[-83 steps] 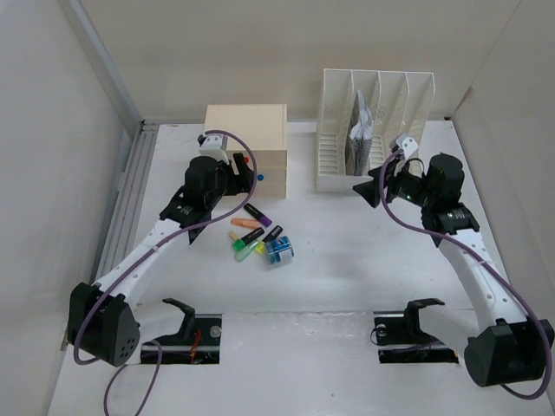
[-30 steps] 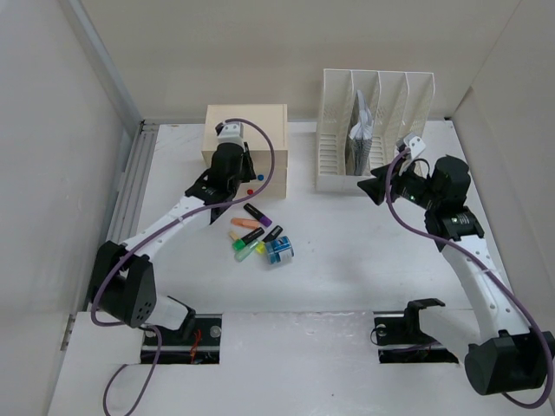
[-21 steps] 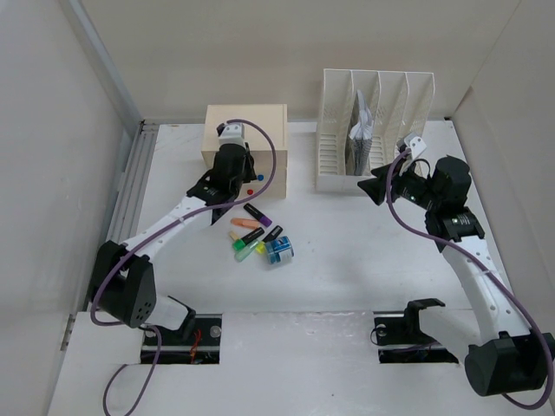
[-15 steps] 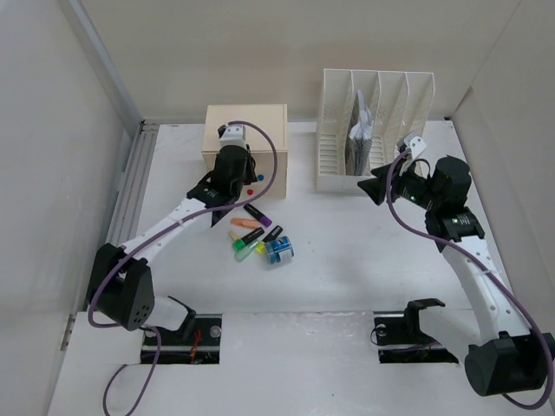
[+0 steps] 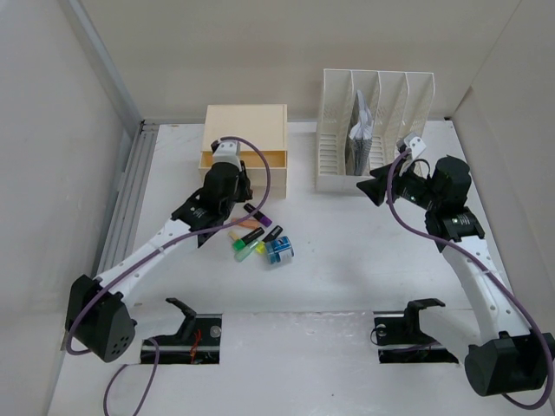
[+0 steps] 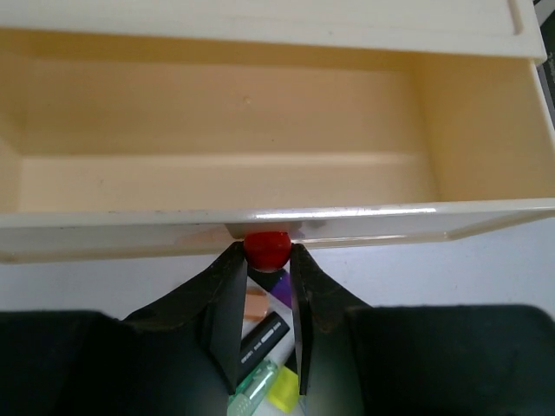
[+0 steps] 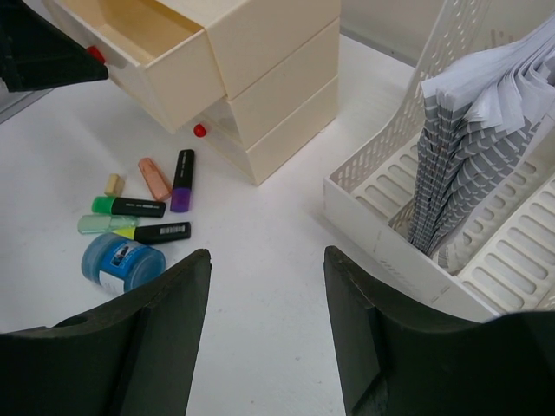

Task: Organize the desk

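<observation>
**Left gripper.** The left gripper [image 6: 266,260] is narrowed to a slim gap. Both fingers [image 6: 227,303] press against the red knob [image 6: 266,247] from either side. The knob sits at the middle of the front panel of the top drawer [image 6: 217,156]. This drawer stands pulled out from the beige drawer box [image 5: 245,121], and what shows of its inside is bare.

**Right gripper.** The right gripper [image 7: 266,256] is spread wide. It holds nothing and touches nothing. In the top view it hangs in the air [image 5: 375,185], just in front of the white file rack [image 5: 373,95]. One slot of the rack holds a stack of papers [image 7: 468,165].

**Desk.** The desk [image 5: 347,251] is the white tabletop lying below both grippers.
- The left gripper is at the height of the top drawer, above the desk's surface [image 6: 486,260].
- Directly beneath the left fingers lies a cluster of markers [image 5: 251,232], with a blue container [image 5: 279,250] just beside them.
- The right gripper is raised over a bare part of the desk [image 7: 260,329], in front of the file rack.
- A second red knob [image 7: 199,130] shows on the lowest drawer, near the desk surface.
</observation>
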